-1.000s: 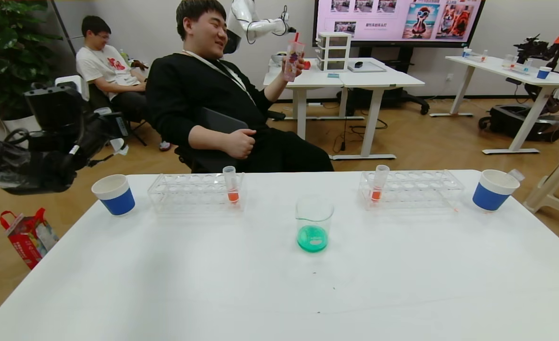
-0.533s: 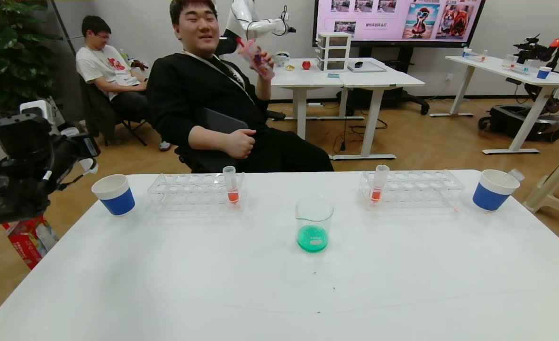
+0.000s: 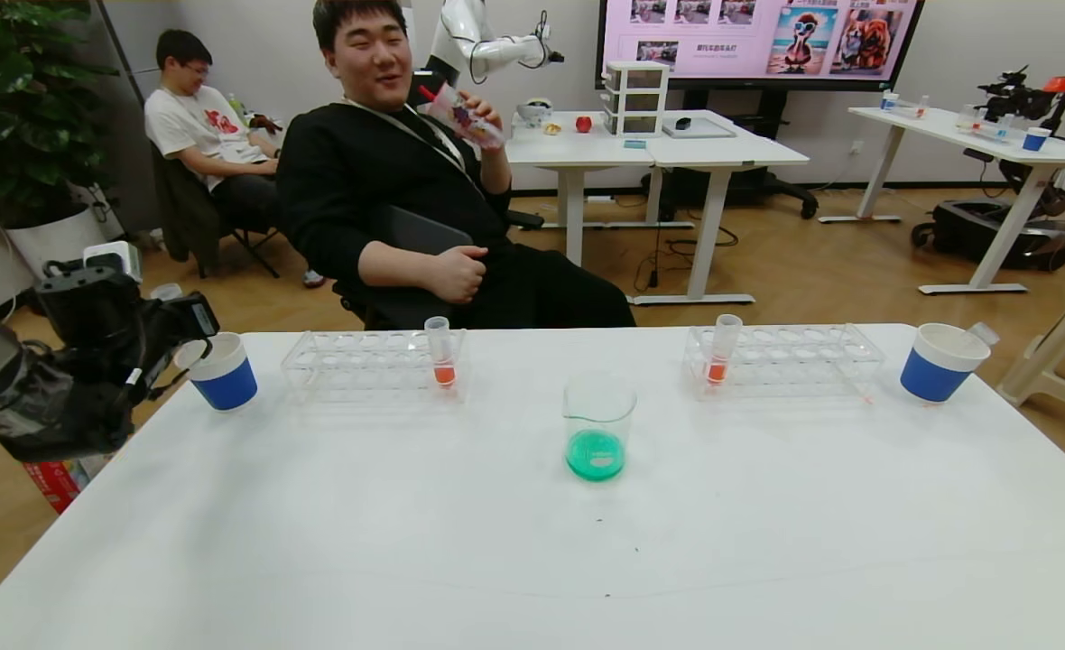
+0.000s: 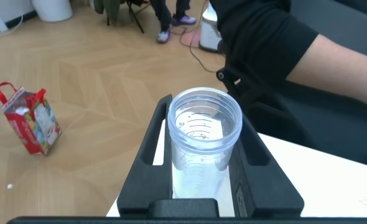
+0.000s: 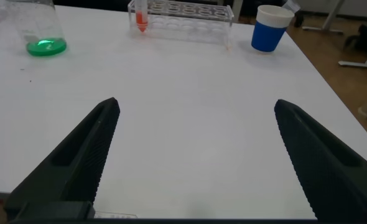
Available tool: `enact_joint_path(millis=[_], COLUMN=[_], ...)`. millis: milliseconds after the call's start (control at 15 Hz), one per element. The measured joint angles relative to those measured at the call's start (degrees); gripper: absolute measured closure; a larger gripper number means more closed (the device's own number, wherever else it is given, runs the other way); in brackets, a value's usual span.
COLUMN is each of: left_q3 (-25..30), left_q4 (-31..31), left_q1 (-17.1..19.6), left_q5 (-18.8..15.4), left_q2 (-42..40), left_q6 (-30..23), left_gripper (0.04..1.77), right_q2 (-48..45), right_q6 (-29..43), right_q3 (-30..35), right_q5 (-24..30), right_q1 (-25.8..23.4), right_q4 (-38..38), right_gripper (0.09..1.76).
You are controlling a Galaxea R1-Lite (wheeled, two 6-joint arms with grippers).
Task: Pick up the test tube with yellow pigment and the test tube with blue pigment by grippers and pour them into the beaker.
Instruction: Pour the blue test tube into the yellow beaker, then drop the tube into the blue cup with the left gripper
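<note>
Across the whole foreground spreads a white surface (image 3: 406, 542), set in a room with a wooden floor, more white desks, a wall screen, a potted plant and two seated men behind the far edge. Two clear tube racks (image 3: 372, 364) stand along that far edge, one toward each far corner, each holding one tube of orange-red liquid. Two blue-and-white paper cups (image 3: 218, 369) stand outside the racks, one at the far left corner, one at the far right. One beaker (image 3: 597, 426) stands between the racks, nearer the middle, with green liquid in its bottom. The left end effector (image 4: 205, 152) hangs beside the left edge, just by the left cup, clamped on a clear, empty-looking tube (image 4: 205, 134). The right end effector (image 5: 196, 155) hovers over the near right part, fingers wide apart, holding nothing.
</note>
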Motion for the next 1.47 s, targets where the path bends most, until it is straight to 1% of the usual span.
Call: enact_joint_path(millis=[133,400,467,533,667,733,800,1067,1200,1333,1467], left_q3=[0.3,0.9,0.9,0.9,1.0,1.0,1.1,1.0,-0.2,-1.7,-2.9], left_q4=[-5.6,-6.5,-6.7,-6.9,-6.8,-6.7,-6.7,-5.9,-2.3,3.2,4.9], left_q1=[-0.1,-0.7,-0.8,-0.8,-0.8,-0.8,-0.8,-0.8,-1.9,-5.2,-10.2], left_q5=[0.1,0.1,0.1,0.1,0.1,0.1,0.1,0.0,-0.3,-0.4,-0.2], left_q2=[3.1,6.4,6.6,6.7,6.7,6.6,6.4,4.2,1.4,-2.2,-4.6], left_q6=[0.1,0.3,0.3,0.3,0.3,0.3,0.3,0.2,0.1,-0.3,-0.5], left_gripper=[1.30,1.30,1.21,0.98,0.27,0.09,0.06,0.06,0.06,0.06,0.06], right_q2=[0.0,0.0,0.0,0.0,0.0,0.0,0.0,0.0,0.0,0.0,0.0], right_q6=[0.0,0.0,0.0,0.0,0.0,0.0,0.0,0.0,0.0,0.0,0.0], right_q3=[0.0,0.0,0.0,0.0,0.0,0.0,0.0,0.0,0.0,0.0,0.0], right_q5=[0.0,0.0,0.0,0.0,0.0,0.0,0.0,0.0,0.0,0.0,0.0], right_q1=[0.0,0.0,0.0,0.0,0.0,0.0,0.0,0.0,0.0,0.0,0.0], right_q4=[0.0,0.0,0.0,0.0,0.0,0.0,0.0,0.0,0.0,0.0,0.0], right_gripper=[0.11,0.11,0.11,0.11,0.11,0.11,0.11,0.11,0.11,0.11,0.11])
